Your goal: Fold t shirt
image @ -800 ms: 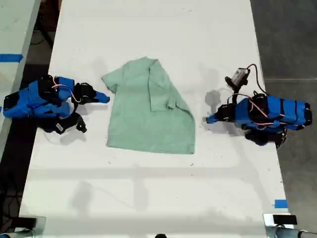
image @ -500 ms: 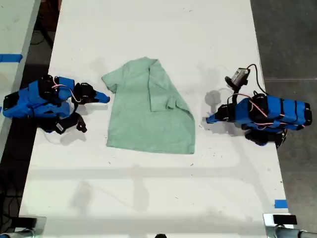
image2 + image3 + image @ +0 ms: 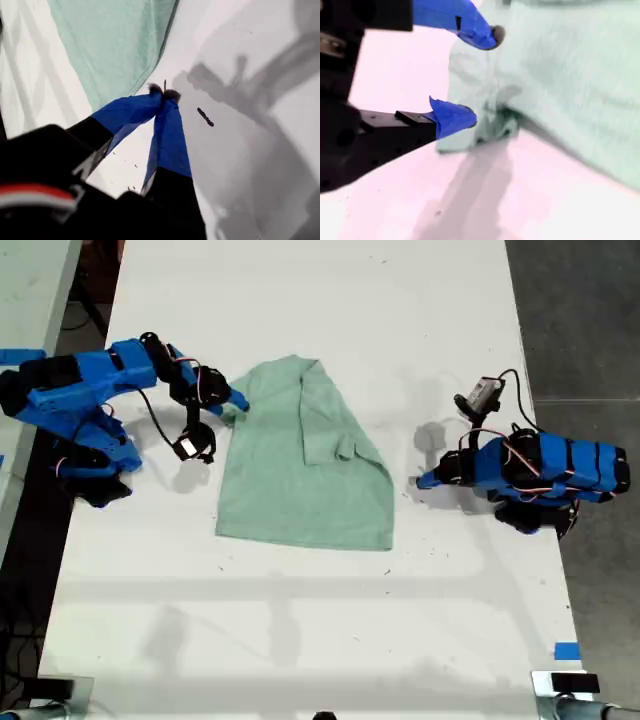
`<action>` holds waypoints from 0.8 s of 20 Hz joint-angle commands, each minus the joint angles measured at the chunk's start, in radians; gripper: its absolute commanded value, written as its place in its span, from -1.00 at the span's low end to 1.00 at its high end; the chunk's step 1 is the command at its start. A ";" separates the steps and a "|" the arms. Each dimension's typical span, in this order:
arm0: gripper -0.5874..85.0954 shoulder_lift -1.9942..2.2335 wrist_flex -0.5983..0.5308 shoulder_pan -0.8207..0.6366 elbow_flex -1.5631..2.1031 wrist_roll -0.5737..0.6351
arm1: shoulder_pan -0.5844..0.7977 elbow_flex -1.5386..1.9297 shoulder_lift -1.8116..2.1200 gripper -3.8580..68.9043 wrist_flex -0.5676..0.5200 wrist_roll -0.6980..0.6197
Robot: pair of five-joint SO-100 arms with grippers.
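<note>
My second gripper (image 3: 480, 75) has its jaws spread apart, one blue fingertip (image 3: 451, 117) low beside the sleeve edge of the t shirt (image 3: 560, 85) and the other above it; the bunched sleeve cloth sits just at the mouth of the gap, and nothing is clamped between the jaws; in the exterior view this gripper (image 3: 232, 402) stands at the shirt's sleeve on that view's left, its arm reaching in from the table's long edge there

My first gripper (image 3: 164, 95) has its two blue fingers brought together to a point, tips meeting with nothing between them; they hang over bare white table (image 3: 235, 165), with the hem side of the mint cloth (image 3: 110, 45) close by but not touched; a small dark fleck (image 3: 205, 117) lies on the surface just beside the tips; in the exterior view this gripper (image 3: 428, 478) lies low near the table's long edge on that view's right, a little apart from the shirt

The t shirt (image 3: 300, 460) lies flat around the middle of the white table (image 3: 300, 640), pale mint, collar end toward the table's far short edge and hem toward the near one; the side nearer my first gripper is folded over onto the body, its sleeve lying on top near the centre; a strip of blue tape (image 3: 566, 650) sits by the near corner on the exterior view's right
</note>
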 commanded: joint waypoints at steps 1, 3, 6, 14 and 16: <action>-0.50 -0.061 -0.005 -0.153 -0.052 0.064 | 0.002 0.044 0.015 -0.88 0.008 0.006; -0.49 -0.084 -0.005 -0.232 -0.048 0.124 | 0.002 0.043 0.015 -0.88 0.008 0.006; -0.49 -0.169 -0.015 -0.305 -0.098 0.186 | 0.003 0.043 0.015 -0.88 0.008 0.006; -0.99 -0.430 0.129 -0.242 -0.380 0.161 | 0.003 0.043 0.015 -0.88 0.008 0.006; -0.99 -0.316 0.232 -0.135 -0.497 0.086 | 0.003 0.043 0.015 -0.88 0.008 0.006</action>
